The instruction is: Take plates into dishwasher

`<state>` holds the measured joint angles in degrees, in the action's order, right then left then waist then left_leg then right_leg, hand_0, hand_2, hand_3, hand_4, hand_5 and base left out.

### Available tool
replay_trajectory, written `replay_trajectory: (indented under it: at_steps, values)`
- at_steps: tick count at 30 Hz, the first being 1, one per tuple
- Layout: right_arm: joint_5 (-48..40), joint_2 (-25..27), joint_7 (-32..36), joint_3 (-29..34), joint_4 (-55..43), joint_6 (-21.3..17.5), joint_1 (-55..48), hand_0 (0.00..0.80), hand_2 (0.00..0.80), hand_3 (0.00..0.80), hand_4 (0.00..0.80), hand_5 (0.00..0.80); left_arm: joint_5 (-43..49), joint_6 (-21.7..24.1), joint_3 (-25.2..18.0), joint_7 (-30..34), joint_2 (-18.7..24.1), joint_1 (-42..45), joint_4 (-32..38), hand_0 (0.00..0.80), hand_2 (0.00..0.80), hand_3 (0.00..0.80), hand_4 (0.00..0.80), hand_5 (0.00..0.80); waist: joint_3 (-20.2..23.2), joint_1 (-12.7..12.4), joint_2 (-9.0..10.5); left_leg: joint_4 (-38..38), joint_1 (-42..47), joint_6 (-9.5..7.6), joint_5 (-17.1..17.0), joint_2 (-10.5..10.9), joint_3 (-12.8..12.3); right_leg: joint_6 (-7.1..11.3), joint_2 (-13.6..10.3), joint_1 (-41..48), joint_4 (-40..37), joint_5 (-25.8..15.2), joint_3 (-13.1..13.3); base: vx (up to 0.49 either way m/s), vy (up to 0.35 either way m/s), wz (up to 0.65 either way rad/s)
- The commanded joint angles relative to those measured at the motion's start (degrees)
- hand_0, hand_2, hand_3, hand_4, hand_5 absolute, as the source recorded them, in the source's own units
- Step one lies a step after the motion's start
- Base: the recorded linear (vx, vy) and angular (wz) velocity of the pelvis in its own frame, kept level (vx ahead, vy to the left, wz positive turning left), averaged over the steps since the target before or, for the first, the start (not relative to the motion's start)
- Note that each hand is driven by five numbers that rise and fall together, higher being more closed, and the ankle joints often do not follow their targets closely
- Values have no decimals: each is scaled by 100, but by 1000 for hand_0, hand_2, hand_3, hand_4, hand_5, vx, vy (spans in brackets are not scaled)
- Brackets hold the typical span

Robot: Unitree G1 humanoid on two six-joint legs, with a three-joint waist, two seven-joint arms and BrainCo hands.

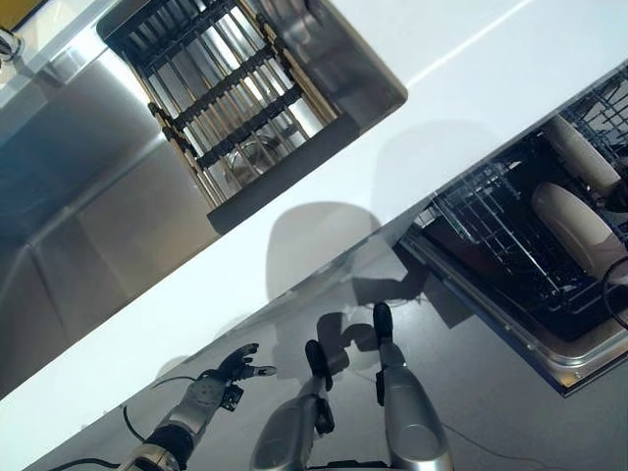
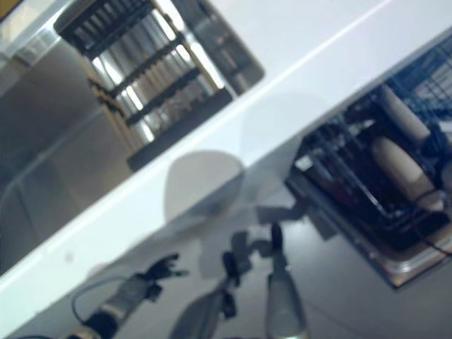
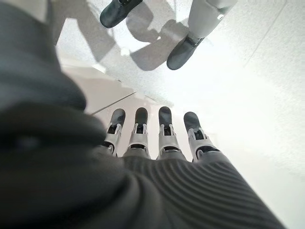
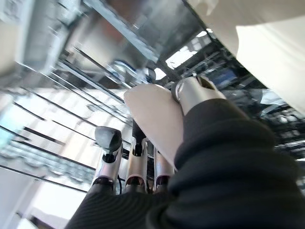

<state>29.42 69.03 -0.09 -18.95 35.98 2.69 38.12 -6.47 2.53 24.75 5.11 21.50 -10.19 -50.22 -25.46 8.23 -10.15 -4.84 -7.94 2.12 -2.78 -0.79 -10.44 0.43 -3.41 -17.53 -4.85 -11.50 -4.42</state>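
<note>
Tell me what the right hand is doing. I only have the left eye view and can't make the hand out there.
Observer: The right wrist view shows it. The right hand is curled on a cream plate, with the thumb on one face and the fingers on the other.
Operator: Is it over the dishwasher?
Observer: Yes. The wires of the dishwasher rack run just past the fingers.
Operator: And the left hand?
Observer: Its wrist view shows the left hand open and holding nothing, above the floor.
</note>
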Motion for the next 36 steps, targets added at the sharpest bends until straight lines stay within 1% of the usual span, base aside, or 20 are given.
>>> replay_trajectory:
  at_steps: [1, 3, 8, 11, 17, 26, 27, 28, 29, 30, 36]
  values:
    - [217, 363, 95, -378, -200, -162, 362, 800, 800, 800, 800, 800, -19, -17, 63, 32, 434, 148, -42, 0, 0, 0, 0, 0, 170, -91, 610, 159, -47, 31, 30, 74, 31, 221, 128, -12, 539, 570, -50, 0, 0, 0]
    - [178, 418, 165, -432, -267, -190, 378, 800, 800, 800, 800, 800, -16, -26, 49, 38, 455, 158, -34, 0, 0, 0, 0, 0, 178, -96, 639, 164, -53, 31, 29, 61, 22, 224, 129, -8, 537, 568, -51, 0, 0, 0]
    - [-13, 417, 365, -460, -312, -66, 403, 800, 800, 800, 800, 800, 7, -50, -3, 64, 489, 148, -76, 0, 0, 0, 0, 0, 199, -109, 720, 182, -65, 19, 43, 59, 31, 230, 149, 6, 541, 574, -43, 0, 0, 0]
    - [-179, 378, 520, -449, -239, 114, 392, 800, 800, 800, 800, 800, 17, -21, -32, 64, 500, 154, -102, 0, 0, 0, 0, 0, 195, -126, 743, 189, -71, 10, 44, 52, 31, 226, 160, 5, 557, 578, -44, 0, 0, 0]
    - [-400, 296, 601, -413, 35, 398, 420, 800, 800, 800, 800, 800, 23, -14, -53, 100, 508, 129, -107, 0, 0, 0, 0, 0, 179, -149, 730, 219, -81, 2, 54, 60, 50, 213, 155, 29, 564, 585, -26, 0, 0, 0]
    - [-579, 163, 586, -233, 215, 510, 236, 800, 800, 800, 800, 800, 40, 41, -47, 78, 461, 113, -153, 0, 0, 0, 0, 0, 161, -136, 727, 273, -70, -24, 98, 89, 78, 201, 155, 53, 581, 591, 18, 1, 2, 0]
    - [-567, 144, 588, -213, 211, 535, 232, 678, 678, 678, 678, 678, 42, 40, -42, 71, 453, 105, -158, 0, 0, 0, 0, 0, 160, -133, 729, 276, -70, -25, 103, 90, 80, 202, 156, 54, 579, 590, 22, 0, 0, 0]
    - [-604, 139, 570, -203, 218, 547, 226, 402, 402, 402, 402, 402, 40, 51, -40, 75, 452, 102, -169, 0, 0, 0, 0, 0, 162, -130, 728, 280, -67, -26, 108, 91, 82, 203, 154, 59, 575, 588, 24, 0, 0, 0]
    - [-639, 131, 575, -179, 230, 570, 212, 53, 53, 53, 53, 53, 49, 56, -48, 77, 442, 105, -171, 0, 0, 0, 0, 0, 165, -128, 728, 289, -65, -27, 113, 95, 79, 203, 151, 68, 571, 588, 27, 0, 0, 0]
    - [-650, 117, 566, -162, 250, 565, 216, 0, 0, 0, 0, 0, 51, 60, -41, 67, 430, 102, -175, 0, 0, 0, 0, 0, 163, -127, 727, 291, -59, -29, 118, 97, 76, 202, 152, 73, 568, 588, 33, 0, 0, 0]
    - [-797, 66, 481, -94, 276, 547, 191, 0, 0, 0, 0, 0, 52, 70, -29, 36, 406, 118, -180, 0, 0, 0, 0, 0, 188, -127, 750, 287, -24, -50, 132, 106, 63, 205, 162, 120, 562, 592, 48, 0, 0, 0]
